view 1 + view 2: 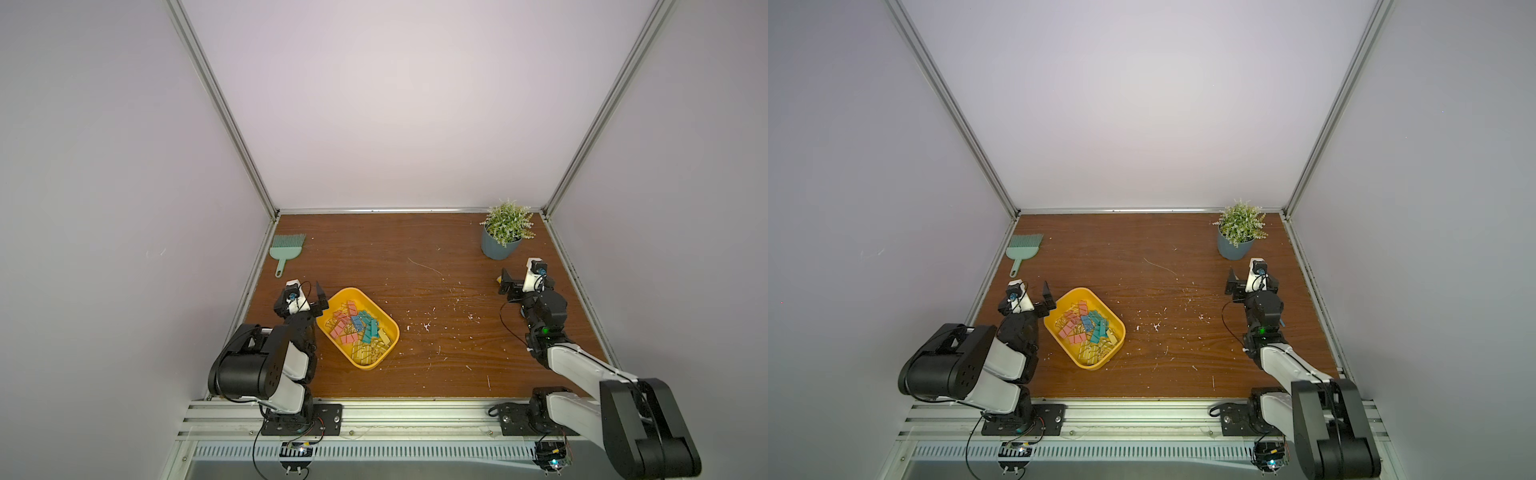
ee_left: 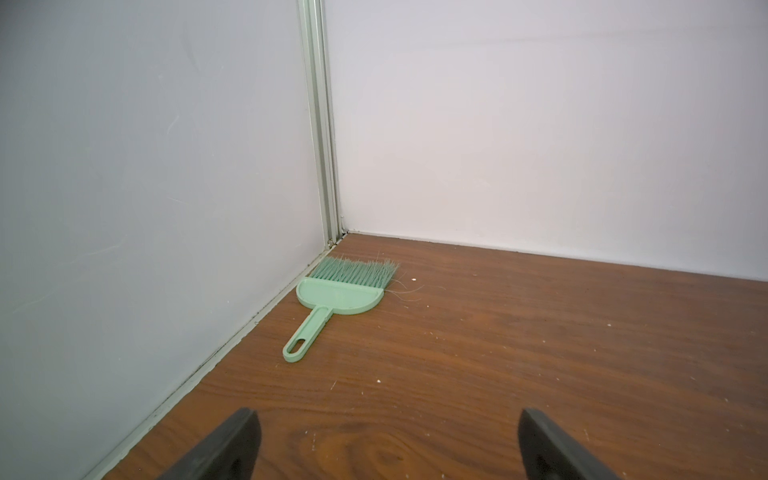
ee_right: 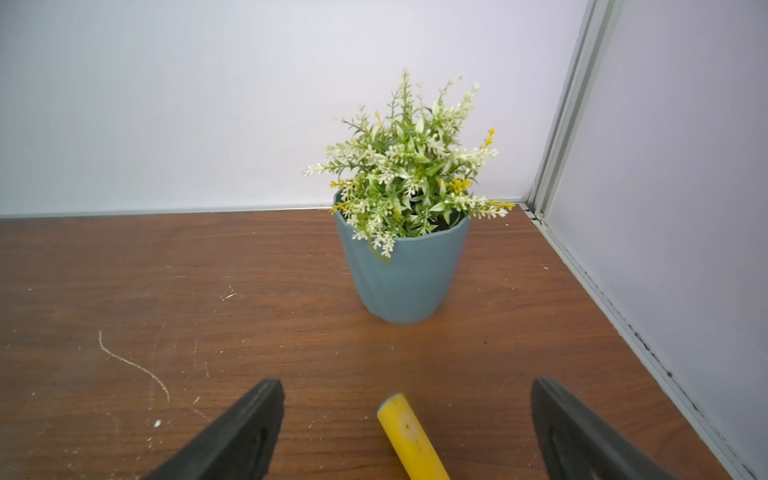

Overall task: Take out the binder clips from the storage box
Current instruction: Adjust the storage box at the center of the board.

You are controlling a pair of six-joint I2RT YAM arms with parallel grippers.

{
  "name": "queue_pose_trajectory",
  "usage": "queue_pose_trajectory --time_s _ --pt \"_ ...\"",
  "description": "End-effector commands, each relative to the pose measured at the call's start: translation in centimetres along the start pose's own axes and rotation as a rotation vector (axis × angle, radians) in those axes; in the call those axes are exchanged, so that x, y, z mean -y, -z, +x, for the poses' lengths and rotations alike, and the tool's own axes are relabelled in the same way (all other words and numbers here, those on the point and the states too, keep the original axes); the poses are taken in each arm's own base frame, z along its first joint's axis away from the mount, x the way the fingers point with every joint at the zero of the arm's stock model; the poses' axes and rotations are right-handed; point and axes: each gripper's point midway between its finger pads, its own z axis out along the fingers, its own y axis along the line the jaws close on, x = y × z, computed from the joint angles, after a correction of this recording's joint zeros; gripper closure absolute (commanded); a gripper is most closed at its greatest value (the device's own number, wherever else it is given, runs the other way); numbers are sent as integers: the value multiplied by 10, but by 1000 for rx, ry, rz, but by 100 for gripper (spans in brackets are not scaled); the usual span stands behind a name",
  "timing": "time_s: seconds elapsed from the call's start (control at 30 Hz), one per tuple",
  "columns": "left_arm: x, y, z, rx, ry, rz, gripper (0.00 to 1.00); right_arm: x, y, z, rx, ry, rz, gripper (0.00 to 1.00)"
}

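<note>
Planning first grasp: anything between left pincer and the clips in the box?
Nothing visible. The clips lie uncovered in the open box; the left pincer, open, is right beside its low wall, aimed away toward the brush.

Soft even light, faint shadows, wide-angle stretch toward the edges.

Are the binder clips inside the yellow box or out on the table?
Inside. Both top views show the binder clips heaped within the storage box; none lies on the table.
</note>
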Motion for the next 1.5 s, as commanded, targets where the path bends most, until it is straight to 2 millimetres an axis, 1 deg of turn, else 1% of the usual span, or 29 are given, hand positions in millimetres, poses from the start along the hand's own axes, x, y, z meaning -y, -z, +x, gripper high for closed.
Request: queue_pose_trajectory --time_s 0.0,0.03,0.07,0.13,0.17,0.27,0.3,0.37,0.47,0.57,0.63,0.67,0.7,0.77,0.8,0.9,0.97,1.03,1.13,1.17,1.3,1.4,1.47 --pt "-4 1 -23 64 23 -33 0 14 9 14 -131 -193 95 0" --pt "-4 3 -27 73 25 -29 0 15 12 17 -172 -276 111 0" --pt "-3 6 -31 81 26 -21 0 7 15 16 -209 -324 73 0" --pt "-5 8 -38 90 30 -24 0 -22 21 11 -228 -338 -102 1" --pt "-8 9 -42 94 45 -41 0 -37 26 10 -241 -376 -188 0" --pt "-13 11 -54 99 105 -63 1 -70 38 11 -309 -462 -376 1" --pt "-16 9 -61 95 137 -85 0 -82 43 15 -355 -485 -437 3" --pt "-21 2 -68 42 194 -129 0 -97 50 25 -433 -510 -484 7" --pt "-13 -6 -78 -79 213 -109 0 -120 61 43 -552 -483 -519 11" --pt "-5 -6 -77 -162 228 -67 1 -148 75 58 -636 -408 -549 13" --pt "-9 -1 -73 -214 314 -98 0 -171 87 62 -677 -393 -610 13" --pt "-9 2 -72 -236 376 -101 0 -179 90 63 -686 -393 -609 15" --pt "1 5 -75 -246 390 -40 0 -190 95 65 -699 -389 -633 17" --pt "24 11 -79 -265 361 110 0 -213 104 61 -700 -382 -679 17" --pt "30 14 -77 -295 368 138 0 -225 109 58 -690 -371 -703 18" --pt "36 19 -69 -386 362 163 0 -262 127 57 -694 -299 -786 19" --pt "39 22 -63 -445 345 169 0 -280 135 60 -711 -251 -806 19" --pt "44 23 -60 -478 306 200 0 -295 139 66 -720 -209 -806 22" --pt "37 23 -53 -498 271 160 1 -309 141 79 -740 -179 -777 22" --pt "35 23 -52 -502 251 154 0 -316 143 82 -752 -170 -794 22" --pt "36 29 -52 -453 143 207 1 -339 153 91 -788 -133 -827 22" --pt "37 39 -68 -339 111 256 1 -353 158 95 -805 -116 -841 22" --pt "31 44 -76 -268 142 231 0 -359 157 97 -815 -99 -834 22"
